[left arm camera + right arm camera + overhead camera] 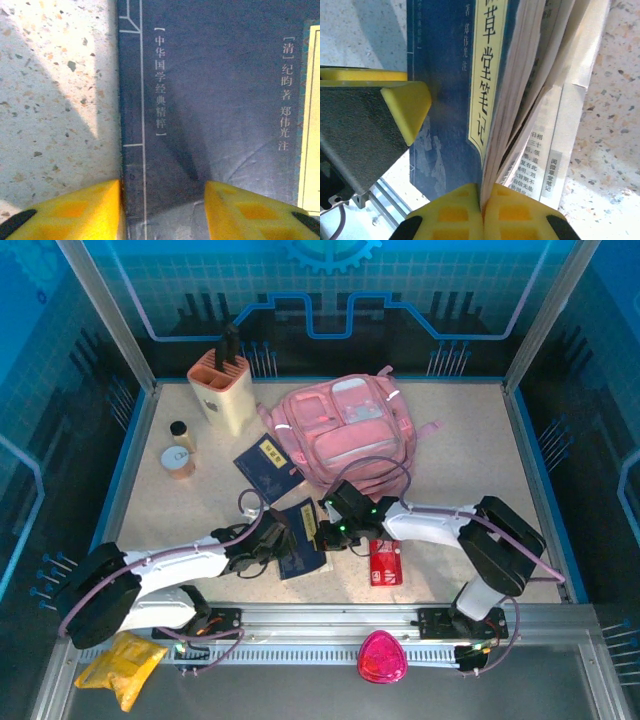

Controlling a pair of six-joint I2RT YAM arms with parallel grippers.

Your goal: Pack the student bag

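The student bag (345, 435), a soft pink backpack, lies flat at the table's middle back. In front of it lies a dark blue book (300, 540) with both grippers at it. My right gripper (484, 205) is shut on the book's (450, 75) front cover and a few pages at its right edge, and the pages below fan open. My left gripper (164, 210) is open over the spine side of the book (210, 100); one yellow finger (85, 210) sits at the spine edge, the other over the cover. In the top view the left gripper (283, 540) and right gripper (325, 532) face each other across the book.
A second dark blue book (265, 465) lies left of the bag. A beige holder (222, 390), a small bottle (180, 432) and a round can (178, 460) stand at the back left. A red packet (385, 560) lies near the right arm.
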